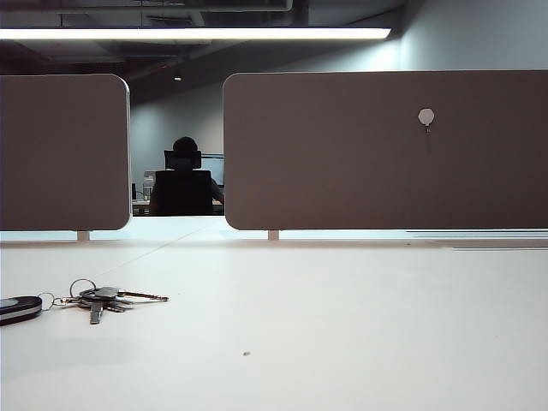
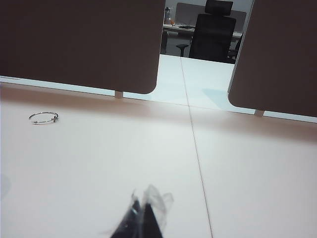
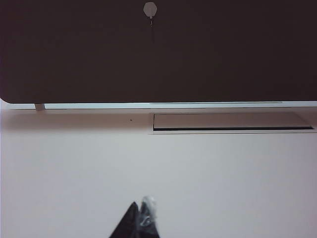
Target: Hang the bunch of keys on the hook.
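On the white table, near its front left corner in my exterior view, I see the bunch of keys lying flat: black fob at the far left edge of frame, thin wire rings next, then the silver keys fanned toward the right. Nothing touches it. Neither arm shows in that exterior shot.

Right divider panel stands upright at the back of the table, dark, with the hook mounted high on it, right of the panel's middle, pale hexagon with a thin prong hanging just below. Hook is bare, keys well apart from it, down on the opposite side of the table. Right wrist view has the same hook straight ahead on the panel, and a long recessed slot in the tabletop just in front of the panel foot.

Left divider panel sits on the other side, with a gap between the two panels; through it I see a black office chair in the room behind.

Left gripper: only the dark tips show low in its wrist view, pressed together, closed on nothing, over bare table. A lone thin metal ring lies on the table ahead of it, off to one side.

Right gripper: same, dark tips together, closed, empty, over bare table, facing the hook panel.

A small dark speck sits on the tabletop near centre front.
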{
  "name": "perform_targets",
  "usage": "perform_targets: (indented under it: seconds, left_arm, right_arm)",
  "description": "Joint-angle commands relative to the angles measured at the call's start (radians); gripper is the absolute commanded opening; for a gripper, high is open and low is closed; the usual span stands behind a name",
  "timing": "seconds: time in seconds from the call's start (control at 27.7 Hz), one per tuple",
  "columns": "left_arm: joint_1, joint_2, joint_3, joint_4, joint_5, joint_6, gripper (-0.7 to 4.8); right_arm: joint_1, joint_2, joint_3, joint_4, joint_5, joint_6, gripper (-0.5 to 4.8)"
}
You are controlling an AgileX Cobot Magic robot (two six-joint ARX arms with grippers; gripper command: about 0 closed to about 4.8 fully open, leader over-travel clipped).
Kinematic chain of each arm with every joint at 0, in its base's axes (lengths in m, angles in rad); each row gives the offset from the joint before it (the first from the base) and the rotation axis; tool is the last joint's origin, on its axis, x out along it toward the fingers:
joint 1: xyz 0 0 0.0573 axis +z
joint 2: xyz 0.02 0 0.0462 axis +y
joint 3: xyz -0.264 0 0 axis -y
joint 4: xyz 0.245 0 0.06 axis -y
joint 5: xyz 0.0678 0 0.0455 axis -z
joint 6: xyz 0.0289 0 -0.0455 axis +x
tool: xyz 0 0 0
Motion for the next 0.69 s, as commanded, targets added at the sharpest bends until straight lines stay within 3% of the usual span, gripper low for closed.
perform_targets:
  seconds: [0.04, 0.36, 0.4, 0.43, 0.47, 0.51, 0.54, 0.58, 0.61, 0.65, 0.69]
  left_arm:
    - [0.0, 0.001, 0.0, 0.016, 0.004, 0.007, -0.05]
    - [0.0, 0.001, 0.001, 0.017, 0.004, 0.007, -0.04]
    - [0.0, 0.001, 0.003, 0.017, 0.004, 0.006, 0.13]
    - [0.0, 0.001, 0.005, 0.017, 0.005, -0.006, 0.73]
    - [0.0, 0.001, 0.011, 0.016, 0.01, -0.041, 1.7]
    - [0.0, 0.001, 0.022, 0.017, 0.034, -0.099, 3.1]
    - [0.0, 0.001, 0.035, 0.017, 0.057, -0.131, 4.13]
    - [0.0, 0.001, 0.048, 0.017, 0.079, -0.143, 4.79]
    - [0.0, 0.001, 0.066, 0.016, 0.112, -0.145, 4.79]
    - [0.0, 0.001, 0.08, 0.016, 0.142, -0.145, 4.79]
    - [0.0, 0.001, 0.1, 0.016, 0.18, -0.147, 4.79]
  right_arm:
    - [0.001, 0.0, -0.003, -0.013, 0.005, -0.003, -0.01]
    - [0.002, 0.0, -0.003, 0.014, -0.002, -0.003, -0.01]
    - [0.001, 0.0, -0.001, 0.019, -0.011, -0.003, 0.0]
    - [0.002, 0.0, 0.005, 0.017, -0.021, -0.003, 0.13]
    - [0.002, 0.0, 0.015, 0.003, -0.023, -0.001, 0.47]
    - [0.002, 0.0, 0.032, -0.021, -0.023, 0.016, 1.01]
    - [0.002, 0.0, 0.048, -0.042, -0.023, 0.034, 1.64]
    - [0.002, 0.0, 0.065, -0.059, -0.023, 0.051, 2.44]
    - [0.003, 0.0, 0.088, -0.076, -0.031, 0.049, 3.6]
    - [0.003, 0.0, 0.107, -0.08, -0.035, 0.049, 4.33]
    - [0.004, 0.0, 0.126, -0.079, -0.046, 0.049, 4.74]
